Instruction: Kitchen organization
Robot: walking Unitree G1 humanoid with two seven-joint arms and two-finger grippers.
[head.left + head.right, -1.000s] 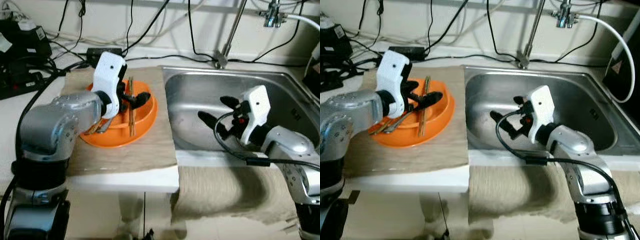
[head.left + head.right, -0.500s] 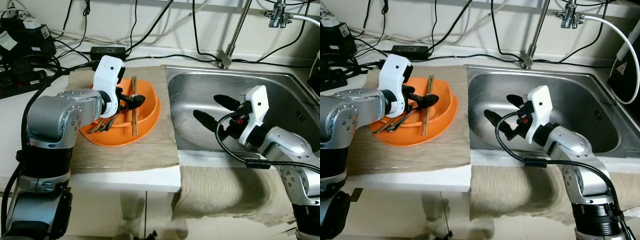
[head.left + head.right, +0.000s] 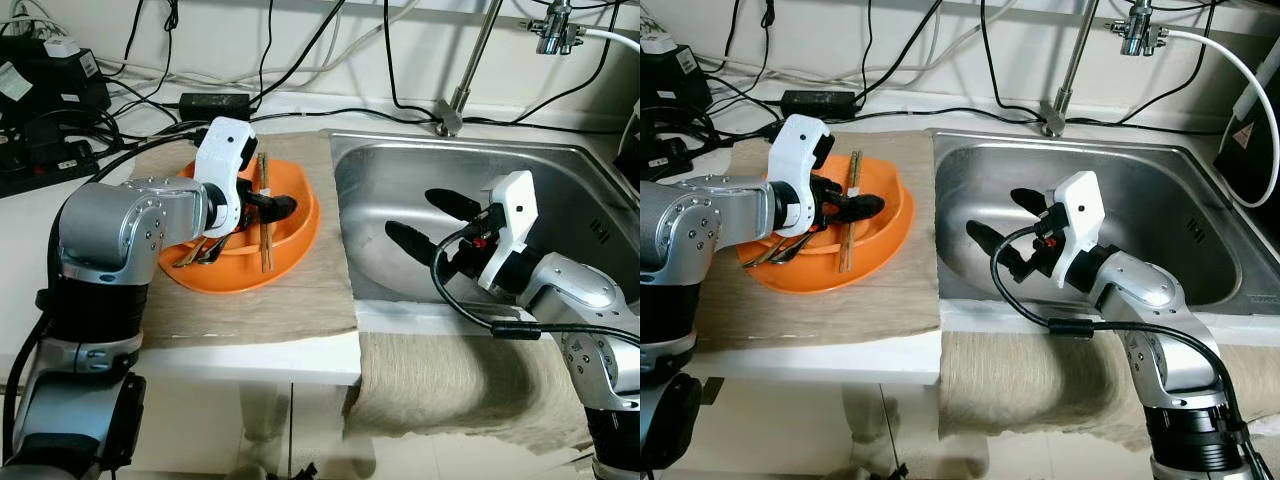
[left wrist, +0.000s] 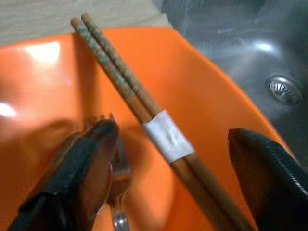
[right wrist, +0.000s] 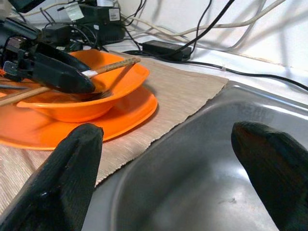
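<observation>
Sorting is barely started, judging by how things lie. Nearest the robot: beige cloth (image 3: 455, 390) draped over the worktop's front edge at 5 o'clock, below the sink.

Right pincer (image 3: 1012, 222) hovers above the steel sink (image 3: 1160, 200), fingers spread wide, holding nothing. Its wrist view looks across the sink wall towards the orange dishes. Sink basin looks bare apart from the drain (image 4: 285, 89), so nothing is waiting to be washed or lifted out of it.

Left pincer (image 3: 268, 203) sits over the orange bowl (image 3: 290, 215) at 10 o'clock on the beige mat (image 3: 250, 300). Fingers spread, straddling the contents, gripping nothing yet. Left wrist view: one finger touches or rests just over the fork (image 4: 118, 166), the other is off past the chopsticks (image 4: 139, 103). Chopsticks are a pair bound by a white band, lying across the bowl with the tips over the far rim. Some metal cutlery handles (image 3: 770, 252) stick out of the bowl on the robot's left.

Bowl appears to sit on an orange plate (image 5: 120, 113).

Far back at 12 o'clock: tap pipe (image 3: 1068, 60), cables and power adapter (image 3: 820, 100) along the wall, untouched.

My read: utensils are all still in the bowl, none moved out. Left to do: close on the chopsticks or fork, lift, place wherever they belong; destination not evident.
</observation>
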